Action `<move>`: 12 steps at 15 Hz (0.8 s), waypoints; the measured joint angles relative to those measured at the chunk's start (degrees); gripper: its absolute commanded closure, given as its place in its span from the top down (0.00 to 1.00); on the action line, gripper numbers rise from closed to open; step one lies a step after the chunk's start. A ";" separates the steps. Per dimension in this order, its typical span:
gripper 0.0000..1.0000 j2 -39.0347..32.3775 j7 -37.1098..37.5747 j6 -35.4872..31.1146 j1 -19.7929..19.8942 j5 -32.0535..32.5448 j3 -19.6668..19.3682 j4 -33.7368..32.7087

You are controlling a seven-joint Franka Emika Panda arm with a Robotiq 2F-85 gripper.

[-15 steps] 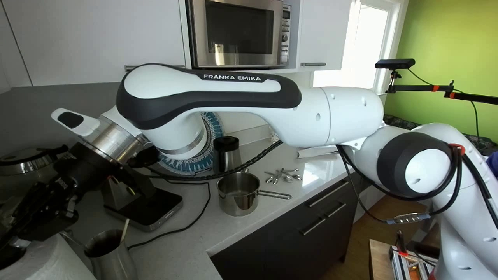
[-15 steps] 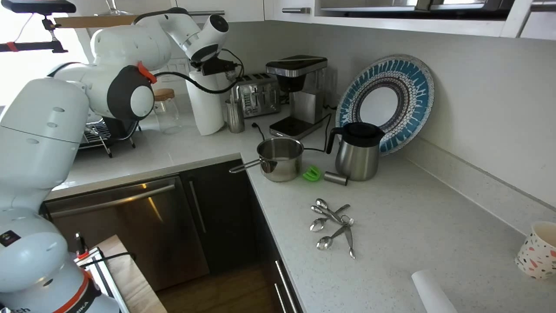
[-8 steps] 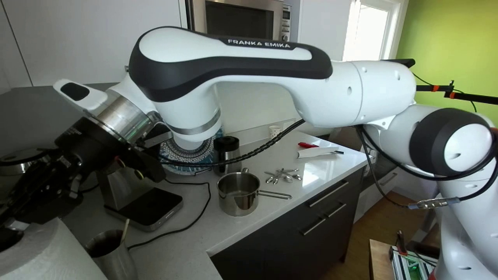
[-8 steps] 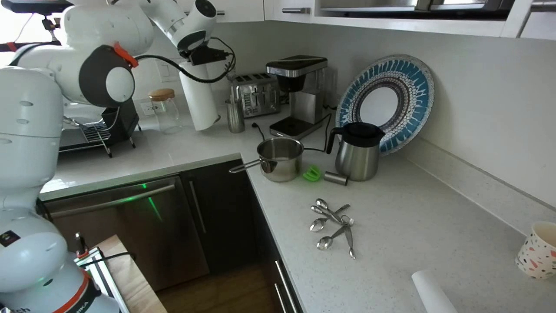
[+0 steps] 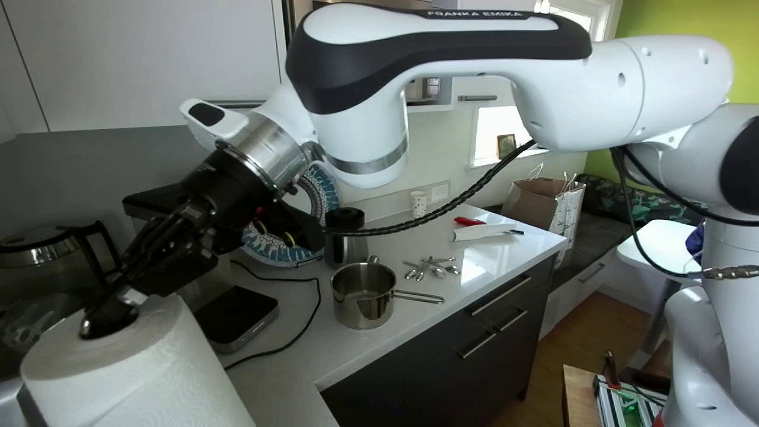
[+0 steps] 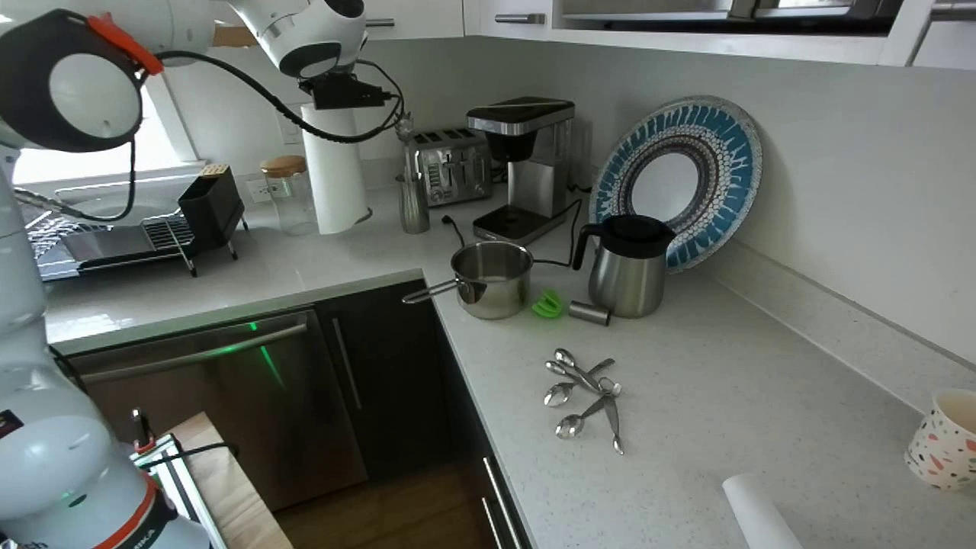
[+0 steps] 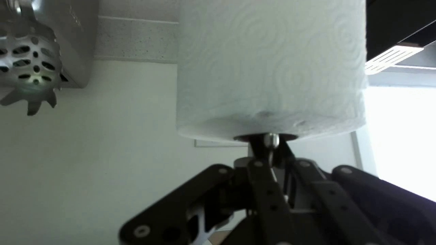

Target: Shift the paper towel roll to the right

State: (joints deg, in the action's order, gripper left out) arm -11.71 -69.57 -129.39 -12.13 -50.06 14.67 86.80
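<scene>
The paper towel roll (image 5: pixel 148 379) should be light and soft, its paper easily dented, so the sounder hold is the metal post (image 7: pixel 271 140) at its core, not the sides. There the gripper (image 5: pixel 109 317) has it — the jaws appear pressed in on the post's tip. In an exterior view the roll stands nearly upright on the far left, between a glass jar (image 6: pixel 288 202) on its left and a steel cup (image 6: pixel 414 206) on its right; whether it touches the counter (image 6: pixel 305 261) I cannot tell. Against the earlier frame it leans less and shows nearer the jar, farther from the cup.
</scene>
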 measured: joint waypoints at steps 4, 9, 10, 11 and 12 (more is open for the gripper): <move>0.11 9.63 5.68 -7.82 0.63 -0.29 -1.41 12.55; 0.11 17.98 9.21 -12.52 0.90 -0.28 -2.22 22.83; 0.03 18.23 9.39 -12.54 0.89 -0.28 -2.22 23.17; 0.03 18.25 9.49 -12.55 0.89 -0.28 -2.22 23.24; 0.03 18.10 9.50 -12.55 0.82 -0.12 -2.27 23.30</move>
State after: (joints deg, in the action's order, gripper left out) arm 6.39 -60.07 -141.94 -11.31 -50.18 12.40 110.10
